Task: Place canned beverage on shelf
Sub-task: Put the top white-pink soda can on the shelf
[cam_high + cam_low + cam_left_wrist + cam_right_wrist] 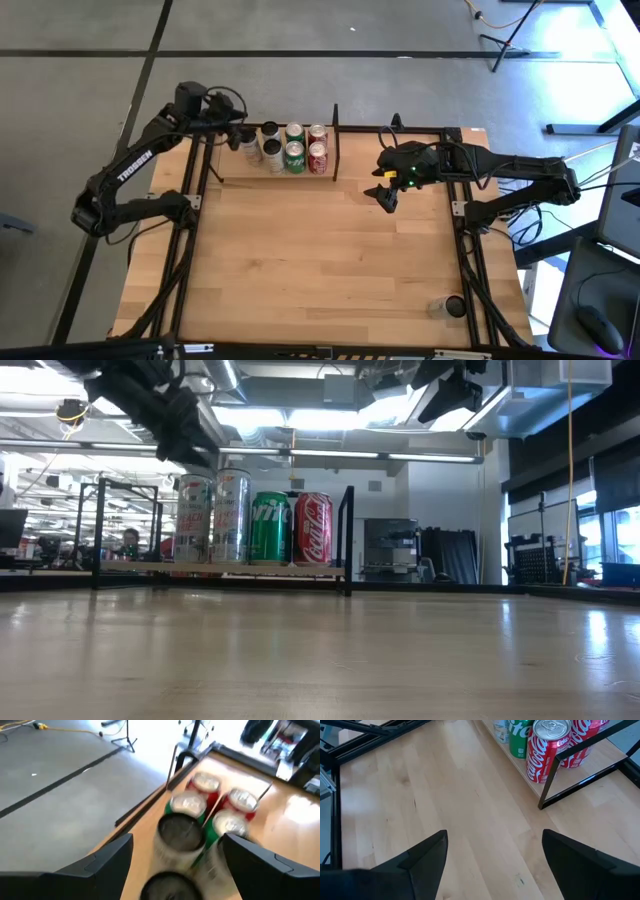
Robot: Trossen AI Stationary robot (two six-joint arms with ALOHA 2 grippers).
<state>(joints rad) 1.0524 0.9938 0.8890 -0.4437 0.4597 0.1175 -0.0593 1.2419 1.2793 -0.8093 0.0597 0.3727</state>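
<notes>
The shelf (226, 172), a low light-wood board with thin black rods, stands at the table's far edge, left of centre. Several cans stand upright on it: silver ones (272, 156) at the left, green (295, 157) in the middle and red (318, 157) at the right. My left gripper (236, 134) is open above the leftmost cans. In the left wrist view (177, 840) its fingers stand on either side of a silver can (181, 836) without touching it. My right gripper (387, 197) is open and empty over bare table to the right of the shelf, as the right wrist view (494, 834) shows.
One more can (448, 306) sits near the table's near right corner beside the black frame rail. The shelf's black end post (335, 140) rises between the red cans and my right gripper. The broad wooden tabletop (320, 260) lies in front of the shelf.
</notes>
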